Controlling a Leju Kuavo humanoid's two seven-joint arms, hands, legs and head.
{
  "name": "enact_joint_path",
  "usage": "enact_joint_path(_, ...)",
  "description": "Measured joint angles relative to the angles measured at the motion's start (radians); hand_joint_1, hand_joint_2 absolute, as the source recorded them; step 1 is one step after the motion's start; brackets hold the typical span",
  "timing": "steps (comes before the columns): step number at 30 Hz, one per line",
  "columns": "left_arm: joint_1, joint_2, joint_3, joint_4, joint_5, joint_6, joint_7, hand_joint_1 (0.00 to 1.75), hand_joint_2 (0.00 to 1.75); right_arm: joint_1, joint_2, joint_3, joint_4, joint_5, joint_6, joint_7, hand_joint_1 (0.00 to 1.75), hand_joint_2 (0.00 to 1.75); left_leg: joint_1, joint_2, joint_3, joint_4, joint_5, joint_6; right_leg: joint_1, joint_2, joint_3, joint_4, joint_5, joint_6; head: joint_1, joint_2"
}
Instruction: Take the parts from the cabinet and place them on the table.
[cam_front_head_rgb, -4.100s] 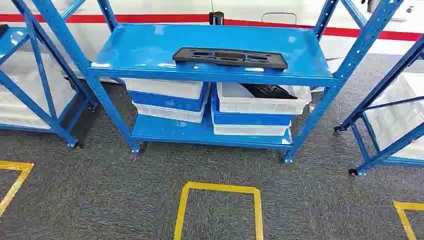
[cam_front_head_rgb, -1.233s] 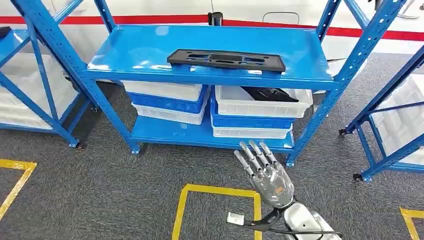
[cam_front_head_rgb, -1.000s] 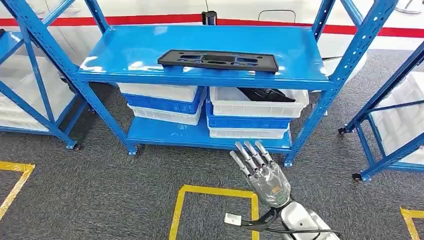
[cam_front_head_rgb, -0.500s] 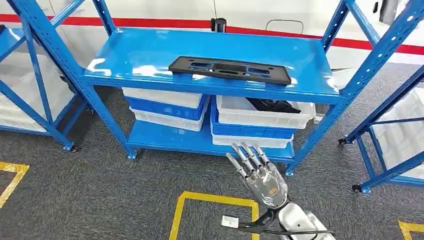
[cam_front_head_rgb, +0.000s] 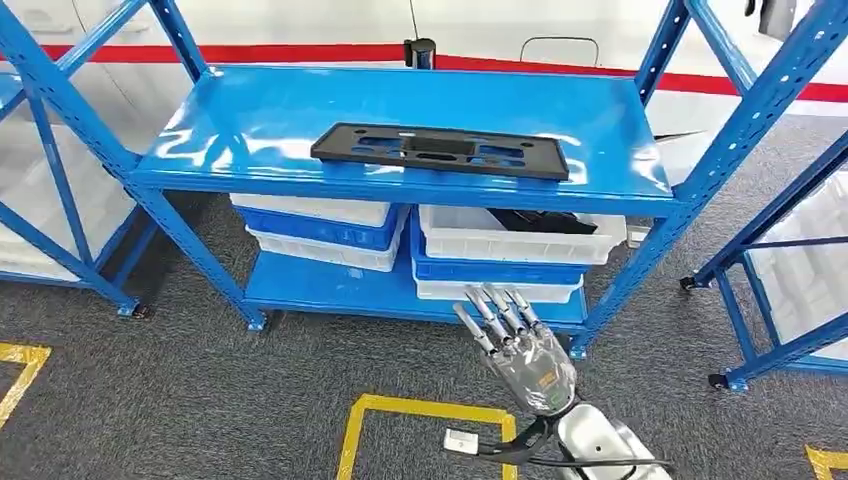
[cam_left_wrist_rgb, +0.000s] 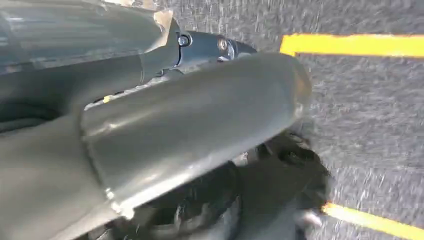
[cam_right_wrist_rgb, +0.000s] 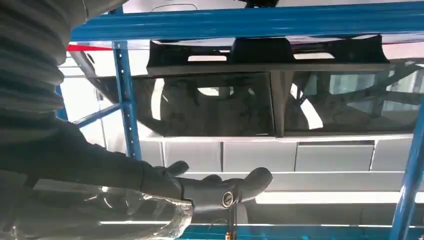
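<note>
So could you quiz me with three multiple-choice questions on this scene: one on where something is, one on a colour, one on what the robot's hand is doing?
1. Where does the flat black part lie?
A. top shelf
B. floor
C. inside a bin

2. What colour is the taped square on the carpet?
A. red
B. yellow
C. green

3. What is the right hand doing?
A. gripping the part
B. raised, fingers apart, holding nothing
C. resting on the shelf

Answers: 1 A, it lies flat on the top blue surface. 2 B, the lines are yellow. 3 B, it hangs in front of the lower bins, touching nothing.
</note>
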Motion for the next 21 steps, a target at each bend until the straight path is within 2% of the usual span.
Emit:
enact_joint_path(1,0.001,0.000,0.000,0.000,0.000,0.000,0.000,0.00,0.00,0.001,0.000,-0.001,0.000,0.000,0.000,0.000,0.00,1.75,0.003,0.000,-0.031,0.024,-0.002,-0.001,0.000,0.001,0.007,0.000,-0.007,0.001,0.000,0.000)
enact_joint_path(2,0.005,0.000,0.000,0.000,0.000,0.000,0.000,0.00,0.00,0.002,0.000,-0.001,0.000,0.000,0.000,0.000,0.00,1.75,0.006,0.000,-0.037,-0.004,0.034,-0.001,-0.001,0.004,0.019,0.000,-0.015,0.003,0.000,0.000)
enact_joint_path(3,0.006,0.000,0.000,0.000,0.000,0.000,0.000,0.00,0.00,0.002,0.001,-0.001,0.000,0.000,0.001,0.000,0.00,1.75,0.006,0.000,-0.024,-0.057,0.080,0.001,-0.002,0.006,0.029,0.000,-0.022,0.005,0.000,0.000)
enact_joint_path(5,0.005,0.001,0.000,0.000,0.000,0.000,0.000,0.00,0.00,0.001,0.002,-0.002,-0.002,0.000,0.003,0.000,0.00,1.75,0.006,0.001,0.041,-0.243,0.211,0.009,-0.003,0.006,0.056,-0.003,-0.040,0.014,0.000,0.000)
enact_joint_path(6,0.005,0.001,0.000,0.001,0.000,0.000,0.000,0.00,0.00,0.001,0.003,-0.002,-0.003,0.000,0.003,0.000,0.00,1.75,0.001,0.001,0.047,-0.258,0.189,0.011,0.000,0.007,0.063,-0.003,-0.045,0.019,0.002,0.000)
enact_joint_path(7,0.003,0.001,0.000,0.001,-0.001,0.000,0.000,0.00,0.00,-0.001,0.003,-0.002,-0.003,0.000,0.006,0.000,0.00,1.75,-0.006,0.001,0.044,-0.261,0.137,0.018,0.002,0.008,0.057,-0.006,-0.049,0.025,-0.001,0.000)
enact_joint_path(8,0.003,0.001,0.000,0.000,-0.005,0.000,0.001,0.00,0.00,0.000,0.004,-0.003,-0.005,0.000,0.010,0.001,0.00,1.75,-0.009,-0.001,0.054,-0.264,0.157,0.028,0.004,0.007,0.051,-0.010,-0.053,0.033,0.000,0.000)
enact_joint_path(9,0.006,0.001,-0.001,0.001,-0.008,0.000,0.002,0.00,0.00,0.004,0.004,-0.004,-0.009,0.000,0.011,0.002,0.00,1.75,-0.010,-0.003,0.055,-0.274,0.176,0.041,0.009,0.006,0.068,0.006,-0.045,0.044,-0.002,0.000)
enact_joint_path(10,0.008,0.001,-0.002,0.001,-0.009,-0.001,0.003,0.00,0.00,0.008,0.004,-0.006,-0.014,0.000,0.012,0.007,0.00,1.75,-0.011,-0.002,0.067,-0.275,0.176,0.049,0.012,0.008,0.075,0.005,-0.042,0.048,-0.002,0.000)
enact_joint_path(11,0.008,0.000,-0.004,0.001,-0.010,-0.001,0.003,0.00,0.00,0.009,0.002,-0.009,-0.018,0.000,0.013,0.008,0.00,1.75,-0.006,-0.002,0.089,-0.286,0.178,0.055,0.012,0.006,0.061,0.025,-0.057,0.048,0.000,0.000)
enact_joint_path(12,0.006,0.000,-0.005,0.001,-0.011,-0.002,0.003,0.00,0.00,0.009,-0.001,-0.013,-0.020,0.000,0.015,0.011,0.00,1.75,-0.011,-0.001,0.098,-0.287,0.175,0.063,0.009,0.005,0.050,0.062,-0.070,0.047,0.000,0.000)
enact_joint_path(13,0.003,0.000,-0.006,0.001,-0.013,-0.002,0.003,0.00,0.00,0.008,-0.001,-0.015,-0.023,0.000,0.016,0.014,0.00,1.75,-0.012,-0.002,0.101,-0.287,0.170,0.070,0.009,0.005,0.015,0.124,-0.095,0.042,0.001,0.000)
enact_joint_path(14,0.002,0.001,-0.006,0.001,-0.013,-0.003,0.003,0.00,0.00,0.011,-0.001,-0.017,-0.025,0.000,0.016,0.015,0.00,1.75,-0.014,-0.003,0.104,-0.287,0.166,0.075,0.009,0.005,-0.036,0.201,-0.127,0.033,0.003,0.000)
enact_joint_path(15,0.002,0.001,-0.007,0.001,-0.015,-0.007,-0.003,0.00,0.00,0.016,-0.002,-0.018,-0.026,0.000,0.016,0.015,0.00,1.75,-0.017,-0.004,0.107,-0.287,0.160,0.078,0.009,0.005,-0.085,0.268,-0.151,0.033,0.004,0.000)
enact_joint_path(16,0.001,-0.002,-0.008,0.001,-0.017,-0.017,-0.014,0.00,0.00,0.021,-0.002,-0.019,-0.025,0.000,0.015,0.014,0.00,1.75,-0.020,-0.006,0.113,-0.286,0.154,0.079,0.011,0.005,-0.121,0.308,-0.156,0.039,0.004,0.000)
enact_joint_path(17,-0.004,-0.016,-0.009,-0.001,-0.018,-0.018,-0.019,0.00,0.00,0.021,-0.002,-0.018,-0.024,0.000,0.013,0.010,0.00,1.75,-0.023,-0.008,0.124,-0.286,0.146,0.079,0.011,0.005,-0.133,0.297,-0.136,0.050,0.003,0.000)
enact_joint_path(18,-0.015,-0.030,-0.009,-0.003,-0.018,-0.012,-0.016,0.00,0.00,0.016,0.002,-0.018,-0.020,0.000,0.011,0.006,0.00,1.75,-0.026,-0.010,0.133,-0.286,0.140,0.080,0.012,0.005,-0.124,0.248,-0.100,0.062,0.003,0.000)
enact_joint_path(19,-0.037,-0.060,-0.008,-0.010,-0.015,0.002,-0.006,0.00,0.00,0.000,0.009,-0.018,-0.007,0.000,0.009,0.002,0.00,1.75,-0.030,-0.013,0.145,-0.286,0.132,0.080,0.014,0.005,-0.098,0.158,-0.042,0.071,0.004,0.000)
enact_joint_path(20,-0.067,-0.089,-0.009,-0.021,-0.008,0.022,0.020,0.00,0.00,-0.017,0.020,-0.017,0.011,0.000,0.006,0.000,0.00,1.75,-0.032,-0.016,0.155,-0.287,0.126,0.080,0.018,0.004,-0.073,0.068,0.014,0.073,0.003,0.000)
enact_joint_path(21,-0.107,-0.133,-0.008,-0.032,0.002,0.060,0.065,0.00,0.00,-0.038,0.032,-0.015,0.034,0.000,-0.003,0.002,0.00,1.75,-0.033,-0.020,0.156,-0.288,0.121,0.080,0.026,0.000,-0.065,0.021,0.051,0.058,0.004,0.000)
